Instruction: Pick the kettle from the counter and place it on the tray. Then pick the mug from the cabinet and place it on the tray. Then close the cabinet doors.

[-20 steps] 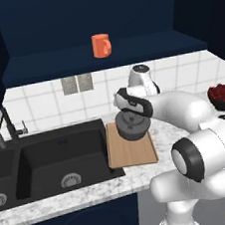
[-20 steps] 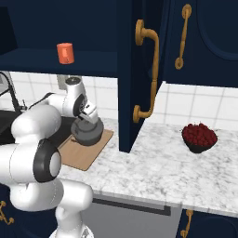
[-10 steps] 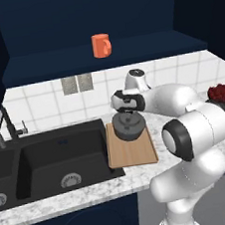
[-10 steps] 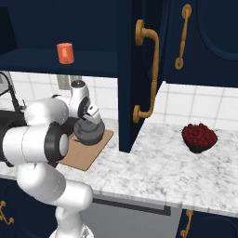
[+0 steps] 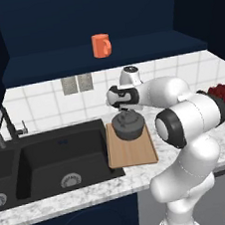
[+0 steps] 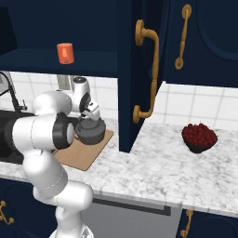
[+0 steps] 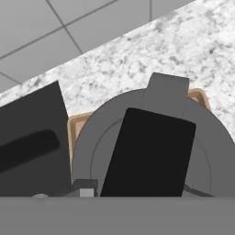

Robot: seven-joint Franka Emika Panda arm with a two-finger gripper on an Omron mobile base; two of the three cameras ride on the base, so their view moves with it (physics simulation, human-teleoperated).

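a navy kitchen with white wall tiles frames the scene, and one long speckled marble counter (image 5: 222, 132) runs across it, a black sink (image 5: 51, 163) with two basins sunk into it at about 9 o'clock in the left base view. one light-brown tray (image 5: 132, 152) lies on the counter just beside the sink's right edge, and one dark grey kettle (image 5: 128, 126) sits on the tray's far half, its black handle (image 7: 149, 151) upright. from the hand view the kettle's round top and handle sit right below the camera, with a corner of the tray (image 7: 75, 126) showing at 9 o'clock and marble at 1 o'clock. the single gripper (image 5: 125, 112) hangs directly above the kettle, just over the handle; whether its jaws are parted or pinching the handle cannot be told here. one orange-red mug (image 5: 101, 45) stands upright on the navy shelf of the cabinet (image 5: 53, 67), at 12 o'clock above the kettle and well apart from it. in the right base view one cabinet door (image 6: 135, 74) stands swung out edge-on, with one curved gold handle (image 6: 148, 74), and a second door (image 6: 204, 42) at 2 o'clock carries one slim gold handle (image 6: 183, 35). one dark bowl of red fruit (image 6: 199, 137) rests on the counter at 3 o'clock, well apart from the tray.
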